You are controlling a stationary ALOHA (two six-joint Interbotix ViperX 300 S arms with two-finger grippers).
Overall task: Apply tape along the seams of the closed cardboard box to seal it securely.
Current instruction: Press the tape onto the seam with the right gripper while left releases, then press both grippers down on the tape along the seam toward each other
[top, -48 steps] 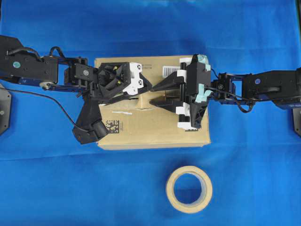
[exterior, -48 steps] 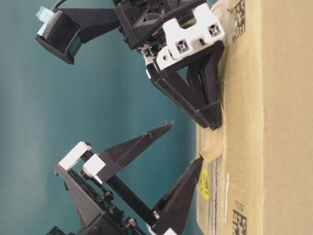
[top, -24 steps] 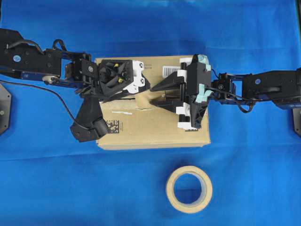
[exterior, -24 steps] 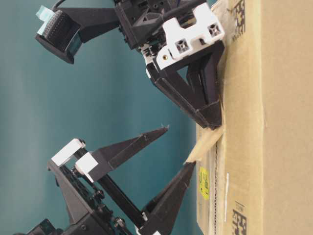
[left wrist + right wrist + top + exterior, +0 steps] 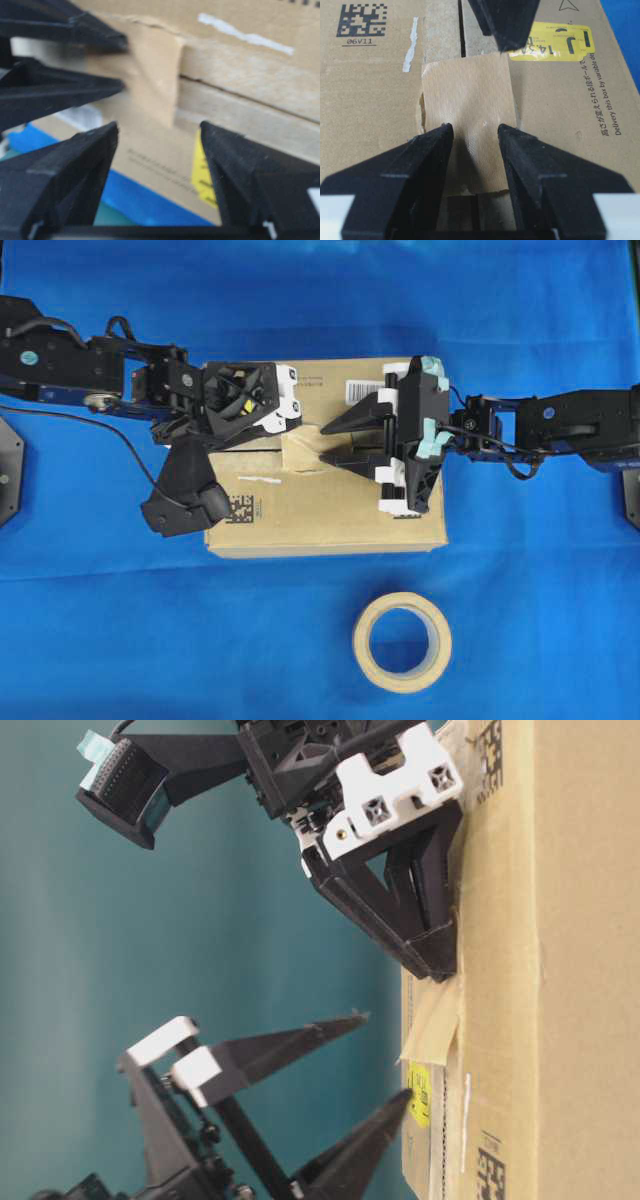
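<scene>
The cardboard box (image 5: 330, 520) lies in the middle of the blue cloth. A small tan piece of tape (image 5: 301, 453) crosses the seam (image 5: 462, 35) near the yellow sticker (image 5: 560, 42). My right gripper (image 5: 325, 442) is open, with both fingertips (image 5: 440, 137) pressed down on the tape (image 5: 465, 90). The tape's end toward the left arm curls up off the box (image 5: 425, 1035). My left gripper (image 5: 388, 1055) is open and empty, just clear of that lifted end (image 5: 155, 75), with one fingertip close to the sticker.
A beige tape roll (image 5: 402, 642) lies on the cloth in front of the box. A white barcode label (image 5: 362, 390) and a black square code (image 5: 240, 508) are on the box top. Pale torn old tape (image 5: 411, 45) edges the seam.
My left gripper has drawn back to the left, away from the tape, staying open. The tape's left end has lifted off the box. The right gripper has stayed pressed on the tape.
</scene>
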